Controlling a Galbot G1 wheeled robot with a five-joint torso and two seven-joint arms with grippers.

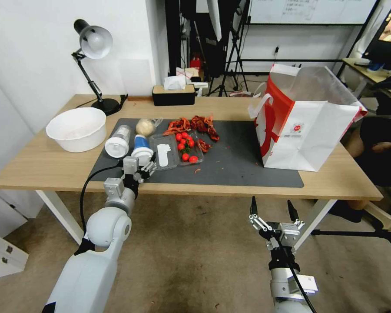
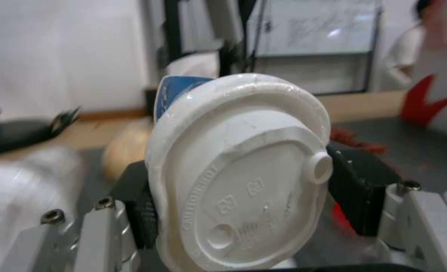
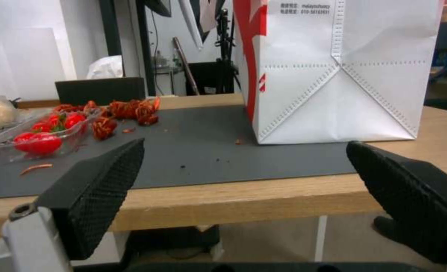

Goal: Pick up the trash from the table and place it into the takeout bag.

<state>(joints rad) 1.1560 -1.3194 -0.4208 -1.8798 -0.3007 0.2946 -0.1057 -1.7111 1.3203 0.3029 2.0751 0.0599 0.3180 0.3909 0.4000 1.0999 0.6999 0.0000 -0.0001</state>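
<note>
Blue cup with white lid [image 1: 141, 147] lies on its side at the near-left corner of the dark grey mat [image 1: 243, 167], lid end toward the robot. Left gripper [image 1: 146, 167] is at that end; in the left wrist view its black pads [image 2: 362, 189] sit on either side of the white lid [image 2: 243, 177], pressed against its rim. The lid looks dented, so the cup is probably light, thin-walled and easily crushed; the stiffer rim seems the safest hold. Raised lettering rings the lid, too soft to read.

Clear white-lidded cup [image 1: 117, 142] lies just beside it, the wrapped beige lump [image 1: 145, 127] behind.

Takeout bag [image 1: 306, 119] stands open, well apart at the mat's right end; small print about halfway up its front, illegible.

Right gripper [image 1: 273, 216] hangs in front of the table [image 1: 43, 167] edge, fingers spread wide, empty.
</note>
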